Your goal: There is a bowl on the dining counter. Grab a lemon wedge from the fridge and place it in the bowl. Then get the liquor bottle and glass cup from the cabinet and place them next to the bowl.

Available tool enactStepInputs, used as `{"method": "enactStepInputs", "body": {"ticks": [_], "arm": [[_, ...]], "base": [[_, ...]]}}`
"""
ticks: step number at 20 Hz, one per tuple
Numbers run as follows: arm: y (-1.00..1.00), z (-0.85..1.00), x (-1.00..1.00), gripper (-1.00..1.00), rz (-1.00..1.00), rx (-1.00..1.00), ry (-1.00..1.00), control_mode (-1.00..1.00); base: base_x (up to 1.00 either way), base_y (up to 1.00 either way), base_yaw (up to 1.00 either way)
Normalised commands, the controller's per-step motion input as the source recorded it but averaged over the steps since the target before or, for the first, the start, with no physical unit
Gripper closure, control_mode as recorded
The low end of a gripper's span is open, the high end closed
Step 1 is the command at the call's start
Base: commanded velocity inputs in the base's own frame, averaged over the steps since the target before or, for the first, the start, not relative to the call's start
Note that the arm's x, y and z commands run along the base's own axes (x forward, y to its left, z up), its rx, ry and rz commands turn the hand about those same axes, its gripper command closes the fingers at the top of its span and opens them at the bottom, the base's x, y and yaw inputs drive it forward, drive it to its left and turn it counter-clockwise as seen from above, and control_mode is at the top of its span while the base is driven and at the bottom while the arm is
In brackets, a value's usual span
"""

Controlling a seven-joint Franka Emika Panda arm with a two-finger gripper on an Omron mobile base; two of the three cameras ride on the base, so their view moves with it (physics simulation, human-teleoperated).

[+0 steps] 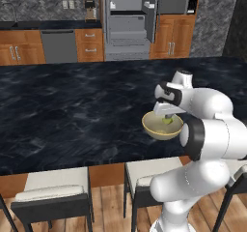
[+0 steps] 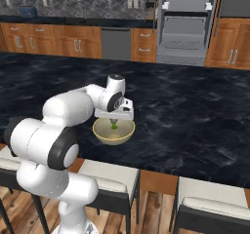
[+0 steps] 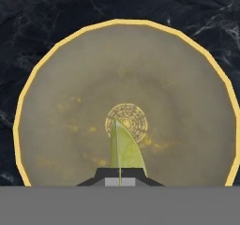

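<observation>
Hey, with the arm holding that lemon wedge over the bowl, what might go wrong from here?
1. The gripper is shut on the yellow-green lemon wedge above the shallow olive-yellow bowl; released from there, it may bounce or land off-centre.
2. The bowl sits near the black marbled dining counter edge, so descending further might nudge it off.

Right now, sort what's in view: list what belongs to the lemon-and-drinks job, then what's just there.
Belongs to the job:
- lemon wedge, pinched in the shut jaws of the gripper
- bowl, directly under the wedge
- dining counter
- fridge, doors open

Just there:
- dishwasher
- stools
- coffee machine
- microwave
</observation>
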Motion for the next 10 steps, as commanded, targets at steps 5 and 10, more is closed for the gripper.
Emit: {"method": "enactStepInputs", "body": {"ticks": [5, 10], "arm": [[0.00, -0.14, 0.00, 1.00, 0.00, 0.00, -0.01, -1.00], [0.00, -0.12, 0.00, 1.00, 0.00, 0.00, -0.01, -1.00]], "base": [[0.00, 0.00, 0.00], [0.00, 0.00, 0.00]]}}
